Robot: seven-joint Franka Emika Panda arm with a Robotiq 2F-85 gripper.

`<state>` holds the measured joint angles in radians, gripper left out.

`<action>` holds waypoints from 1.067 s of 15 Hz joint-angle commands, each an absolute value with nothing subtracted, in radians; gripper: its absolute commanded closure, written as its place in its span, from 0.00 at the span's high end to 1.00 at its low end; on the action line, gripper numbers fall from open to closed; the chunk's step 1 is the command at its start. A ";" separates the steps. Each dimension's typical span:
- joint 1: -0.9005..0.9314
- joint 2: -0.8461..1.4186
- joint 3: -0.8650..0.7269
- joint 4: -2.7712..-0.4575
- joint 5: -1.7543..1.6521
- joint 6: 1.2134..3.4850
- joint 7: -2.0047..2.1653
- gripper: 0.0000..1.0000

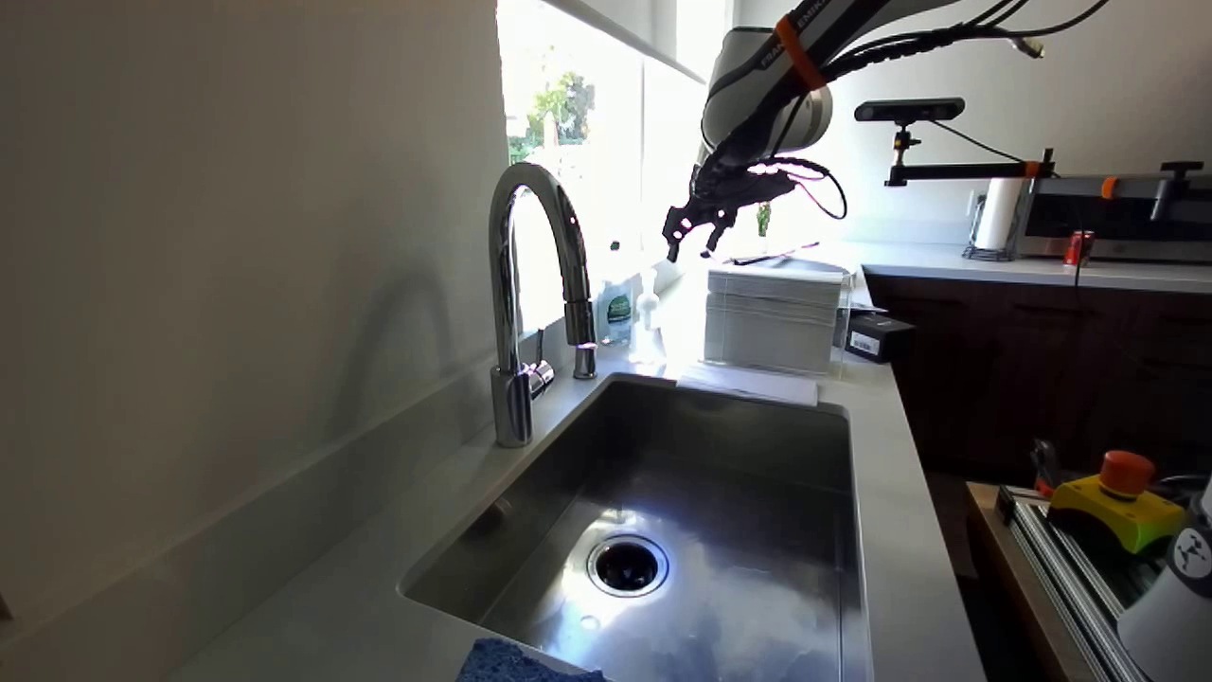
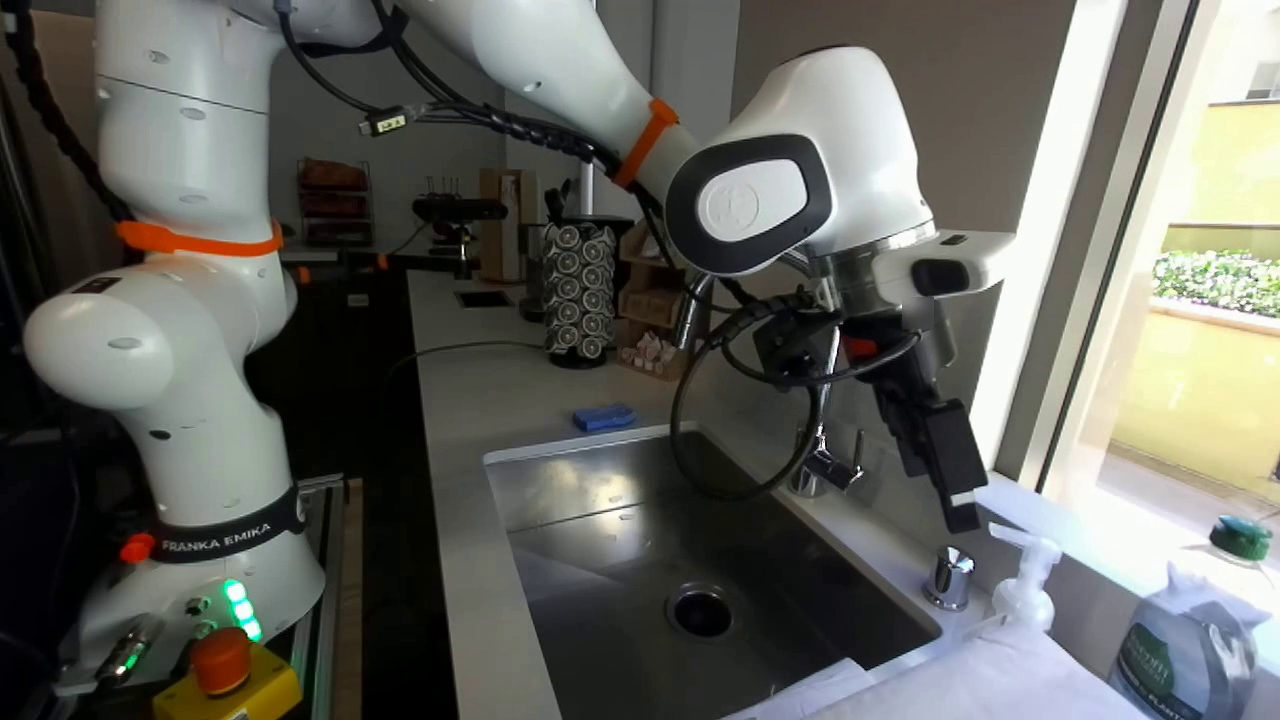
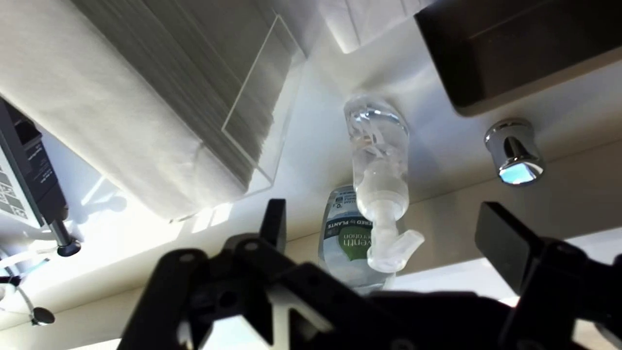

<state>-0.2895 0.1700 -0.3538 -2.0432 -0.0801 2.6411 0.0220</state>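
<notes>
The gripper (image 3: pixel 386 233) hangs above the counter (image 1: pixel 900 530) near the window (image 2: pixel 1190 380), its two fingers (image 3: pixel 503 243) spread wide and holding nothing. Nearest is the pump bottle (image 3: pixel 381 155), clear with a white top. It stands upright on the counter, below the fingers and apart from them, showing between them in the wrist view. Just beside it is a soap bottle (image 3: pixel 347 243) with a green label; to the other side, near a corner of the sink (image 2: pixel 620 570), stands a chrome cap (image 3: pixel 514 150).

Close by, a white stack (image 1: pixel 769 327) sits in a clear holder (image 3: pixel 265 97), with a black box (image 1: pixel 878 338) alongside at the counter's front edge. Loose sheets (image 1: pixel 748 383) lie flat between the stack and the sink, reaching the rim. The faucet (image 1: pixel 502 284) rises from the counter at the sink's long side. Past the sink's far end a blue sponge (image 2: pixel 604 417) lies on the counter. On the back counter (image 1: pixel 933 257), well apart, stand a paper roll (image 1: pixel 997 218) and a red can (image 1: pixel 1078 248).
</notes>
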 commanded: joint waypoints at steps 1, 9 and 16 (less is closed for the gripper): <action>-0.308 0.261 -0.349 -1.934 -0.051 2.608 0.086 0.99; -0.352 0.379 -0.310 -1.817 0.077 2.605 0.117 1.00; -0.383 0.435 -0.269 -1.751 0.161 2.607 0.111 0.76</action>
<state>-0.3610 0.3990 -0.2918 -1.8000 0.1199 2.6397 0.1176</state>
